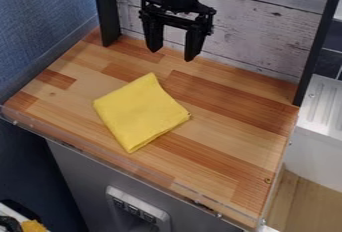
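Note:
The black gripper (174,56) hangs at the top of the view, above the back part of the wooden counter. Its two fingers point down and stand apart, with nothing between them. A folded yellow cloth (140,112) lies flat on the counter (240,146), left of the middle, below the gripper and nearer the front edge. Gripper and cloth are apart.
A whitewashed plank wall (267,31) closes off the back, with black posts at both rear corners. A clear raised lip (120,163) runs along the front edge. Right of the counter stands a white ridged unit (320,111).

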### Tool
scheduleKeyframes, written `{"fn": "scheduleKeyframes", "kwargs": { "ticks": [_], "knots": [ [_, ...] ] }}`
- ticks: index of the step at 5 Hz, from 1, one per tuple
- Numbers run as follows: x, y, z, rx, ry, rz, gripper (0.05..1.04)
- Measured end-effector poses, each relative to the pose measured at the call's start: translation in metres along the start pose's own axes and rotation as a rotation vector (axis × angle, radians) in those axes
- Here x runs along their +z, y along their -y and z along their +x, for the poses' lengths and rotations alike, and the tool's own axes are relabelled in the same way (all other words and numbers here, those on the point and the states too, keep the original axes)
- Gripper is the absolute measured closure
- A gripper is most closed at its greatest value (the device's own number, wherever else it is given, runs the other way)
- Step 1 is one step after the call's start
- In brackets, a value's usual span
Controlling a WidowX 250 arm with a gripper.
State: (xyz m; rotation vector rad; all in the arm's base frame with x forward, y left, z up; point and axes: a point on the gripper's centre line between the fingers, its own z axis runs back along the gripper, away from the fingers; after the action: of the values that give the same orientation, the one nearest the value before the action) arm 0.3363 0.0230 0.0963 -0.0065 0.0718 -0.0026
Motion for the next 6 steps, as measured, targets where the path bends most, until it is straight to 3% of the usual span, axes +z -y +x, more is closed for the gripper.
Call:
{"fn": "scheduleKeyframes", "kwargs": {
  "ticks": [2,4,6],
  "knots": [
    [-0.01,-0.002,-0.003,0.118,0.008,-0.003,0.085],
    [-0.005,-0.021,-0.014,0.304,0.074,-0.014,0.085],
    [-0.006,-0.032,-0.024,0.431,0.104,-0.016,0.085]
  ]
}}
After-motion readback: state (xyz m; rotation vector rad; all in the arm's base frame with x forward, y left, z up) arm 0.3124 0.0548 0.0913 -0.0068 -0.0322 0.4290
